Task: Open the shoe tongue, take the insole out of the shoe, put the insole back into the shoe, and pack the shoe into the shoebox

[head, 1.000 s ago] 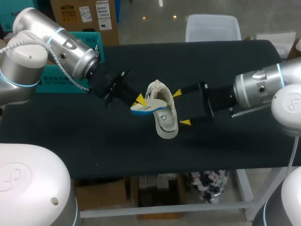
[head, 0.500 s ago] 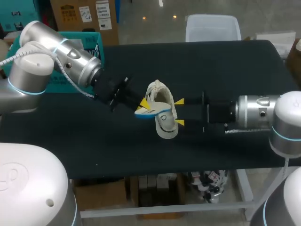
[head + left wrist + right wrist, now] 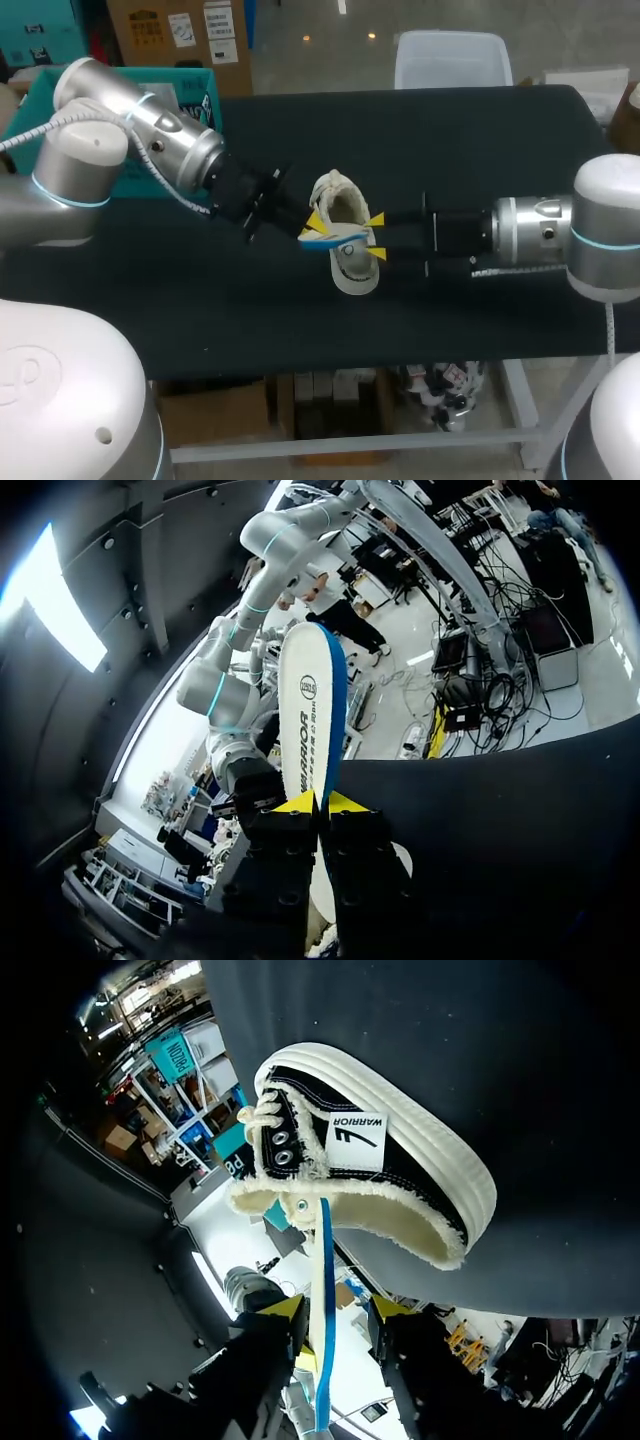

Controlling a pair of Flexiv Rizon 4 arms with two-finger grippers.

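A black low-top shoe (image 3: 347, 262) with cream trim and a white sole lies on the black table (image 3: 450, 140) near the middle. My left gripper (image 3: 314, 223) comes in from the left, shut on one end of a white and blue insole (image 3: 336, 237). The insole lies across the shoe's opening. In the left wrist view the insole (image 3: 312, 720) stands up from between the shut tips of that gripper (image 3: 321, 802). My right gripper (image 3: 377, 237) is at the shoe's right side, fingers apart. In the right wrist view the shoe (image 3: 370, 1170) is just ahead of the gripper (image 3: 337, 1308), and the insole's edge (image 3: 323, 1290) runs between its fingers.
A teal box (image 3: 200, 85) sits at the back left, mostly hidden behind my left arm. Bare black tabletop stretches in front of the shoe and to the back right.
My left gripper has carried the insole rightward, over the shoe's opening. My right gripper has moved in against the shoe's side and its fingers have drawn closer together.
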